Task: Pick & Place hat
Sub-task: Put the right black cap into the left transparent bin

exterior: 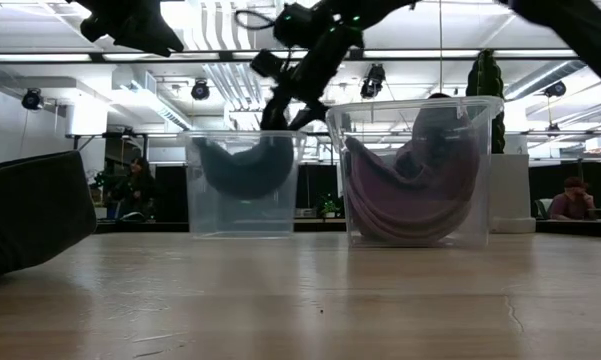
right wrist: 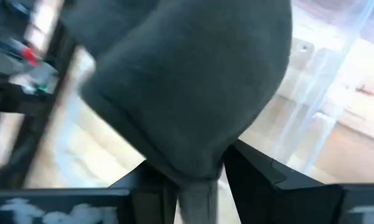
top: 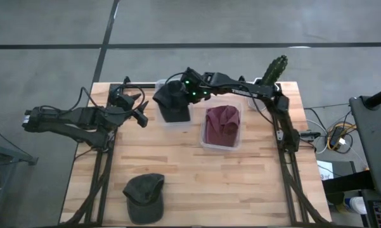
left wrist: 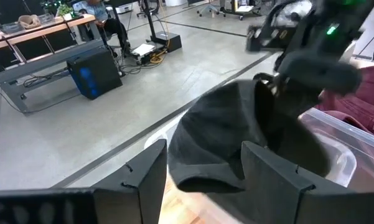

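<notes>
A dark grey hat (top: pixel 173 101) hangs from my right gripper (exterior: pixel 283 112) over the left of two clear plastic bins (exterior: pixel 245 228); through the bin wall, the low view shows the hat (exterior: pixel 245 165) sagging inside. My right gripper is shut on it. A maroon hat (top: pixel 221 125) lies in the right bin. A dark green cap (top: pixel 144 195) lies flat on the table near its near edge. My left gripper (left wrist: pixel 202 186) is open, just left of the left bin and facing the hanging hat, and touches nothing. My right gripper pinches a narrow bunched fold of the dark grey hat (right wrist: pixel 196 186) between its two fingers, coming down at a slant from the table's right. The hat hangs below the fingers inside the left bin, its lowest part (exterior: pixel 242 190) above the bin floor.
The two bins stand side by side at the table's far middle. A green cactus-like plant (top: pixel 274 68) stands at the far right corner. Bare wood (top: pixel 241 183) lies between the bins and the near edge. People sit in the room beyond.
</notes>
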